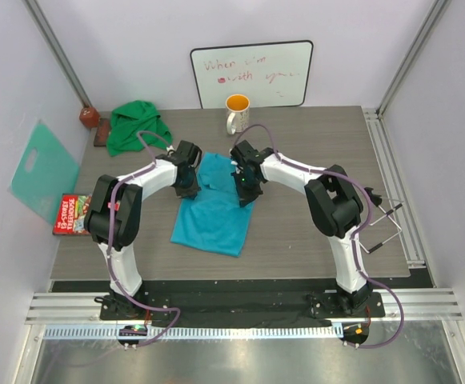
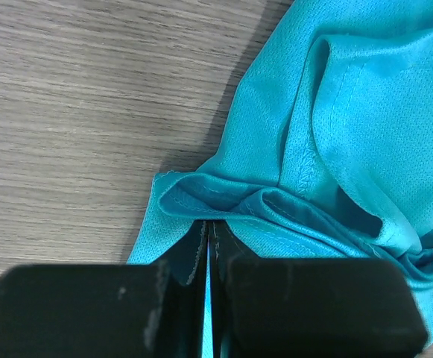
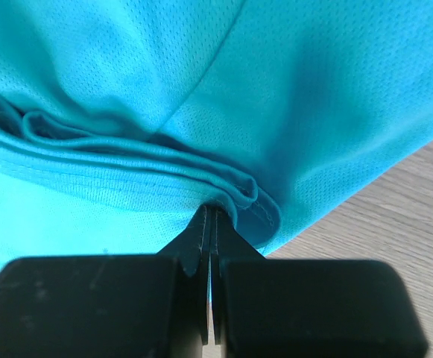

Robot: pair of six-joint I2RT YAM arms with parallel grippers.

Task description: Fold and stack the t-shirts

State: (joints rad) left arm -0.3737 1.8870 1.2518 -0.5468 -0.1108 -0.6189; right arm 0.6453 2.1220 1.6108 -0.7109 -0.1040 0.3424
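Note:
The turquoise-blue t-shirt (image 1: 214, 212) lies partly folded in the middle of the table. My left gripper (image 1: 189, 186) is shut on a bunched fold at the shirt's left edge (image 2: 223, 201). My right gripper (image 1: 244, 192) is shut on a layered fold at its right edge (image 3: 238, 195). Both hold the shirt across its middle, low over the table. The kelly green t-shirt (image 1: 136, 126) lies crumpled at the back left, away from both grippers.
An orange-and-white mug (image 1: 237, 113) stands at the back middle before a whiteboard (image 1: 252, 74). A mint-teal plastic sheet (image 1: 43, 170) leans at the left wall above a red box (image 1: 72, 214). A brown object (image 1: 89, 117) sits at the back left corner.

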